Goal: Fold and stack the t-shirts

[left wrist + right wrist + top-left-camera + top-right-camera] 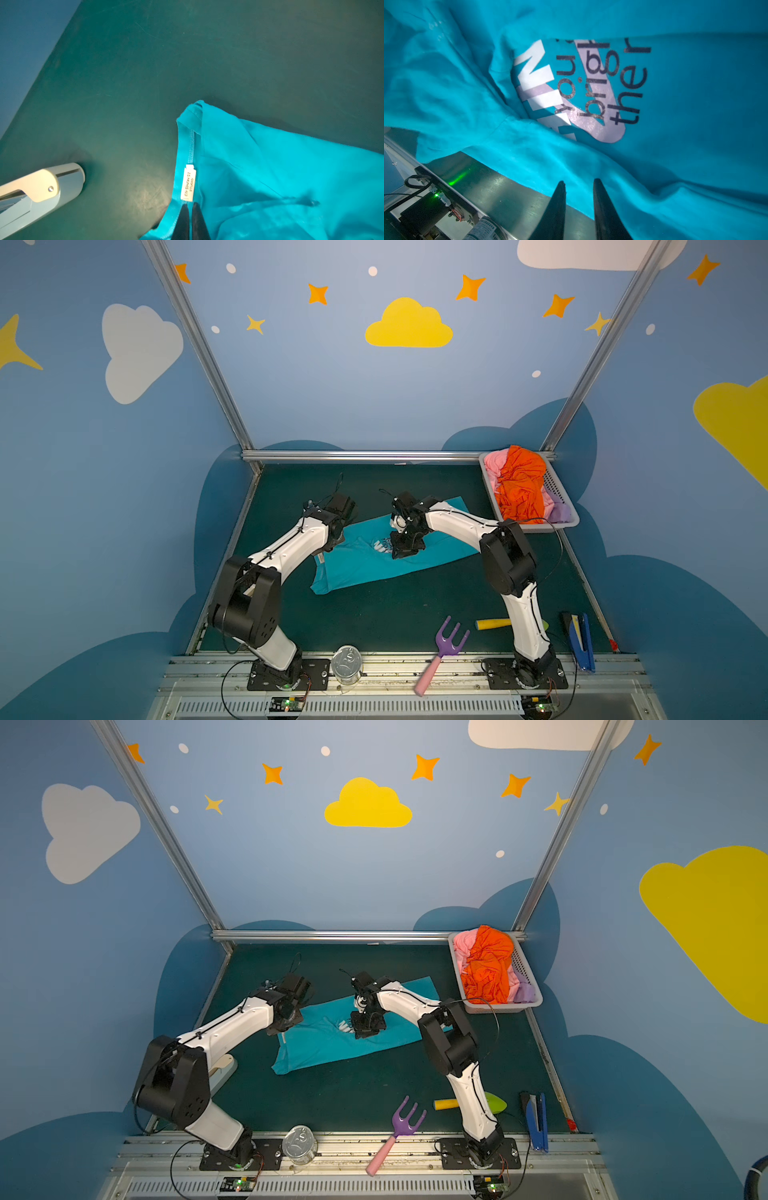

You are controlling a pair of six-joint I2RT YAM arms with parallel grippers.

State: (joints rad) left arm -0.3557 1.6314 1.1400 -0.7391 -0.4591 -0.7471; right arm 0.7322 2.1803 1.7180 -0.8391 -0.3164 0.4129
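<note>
Teal cloth t-shirt (374, 568) with a white-and-pink chest print (571, 89): you will find it spread but rumpled on the dark green worktop (395, 614), about the middle, between the two arms, in both top views. A fold of its own cloth covers part of the print.

Left gripper (190, 204): it sits at the shirt edge nearer the left arm, just beside the small white sewn-in label (188, 182). Its fingers (184, 220) are together. Whether cloth is nipped between them, you cannot tell from the wrist view.

Right gripper (579, 182): it stands over the middle of the shirt, near the print. Its fingers (602, 207) are apart by a narrow gap, and nothing shows between them. Contact with the cloth cannot be confirmed.

Other shirts: the plain orange t-shirt (521, 489), the pink t-shirt (494, 466) and the lilac t-shirt (559, 512) lie bunched and unfolded in the white slotted plastic basket (555, 485) at the far right corner of the worktop, with the orange one uppermost.

Near edge: a round metal tin (347, 664) and a purple toy fork with a pink handle (440, 655) lie well apart from the teal shirt.
</note>
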